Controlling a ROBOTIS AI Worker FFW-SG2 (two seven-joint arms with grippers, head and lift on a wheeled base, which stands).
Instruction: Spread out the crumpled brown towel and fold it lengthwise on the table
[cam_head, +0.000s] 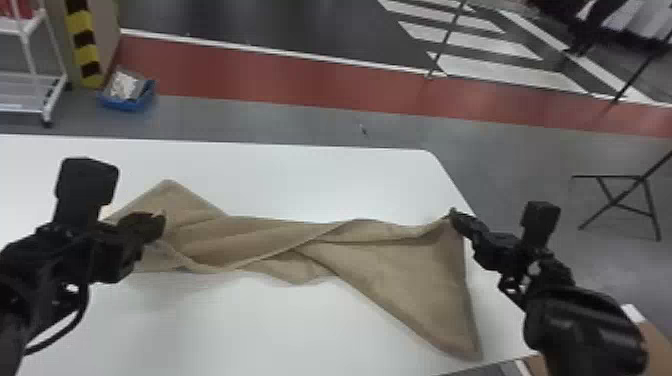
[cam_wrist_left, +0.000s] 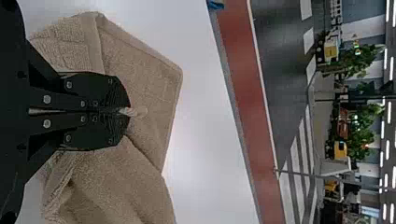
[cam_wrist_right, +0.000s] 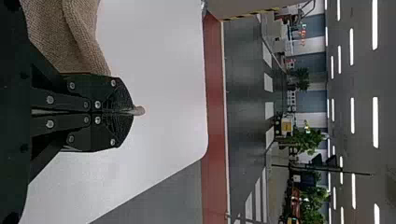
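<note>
- Showing both grippers closed on the brown towel (cam_head: 395, 270), which lies twisted across the white table (cam_head: 215, 325) between them.
- Left gripper (cam_head: 160, 220): fingers pressed together on a pinch of cloth near the towel's left end. Fabric spreads around this hold, with one corner pointing toward the table's far side. In the left wrist view, a small tuft protrudes past the fingertips of the left gripper (cam_wrist_left: 127, 112).
- Right gripper (cam_head: 453, 215): fingers shut on a towel corner by the table's right edge. From this corner a broad triangular panel extends toward the near side. The right wrist view shows a tip of cloth emerging from the right gripper (cam_wrist_right: 133, 111).
- Towel, middle portion: folds cross diagonally.
- Containers: a blue bin (cam_head: 127, 104) rests on the floor beyond the table and holds whitish material (cam_head: 122, 85); nearby, a white cart (cam_head: 30, 55) carries something red (cam_head: 20, 10) on a shelf.
</note>
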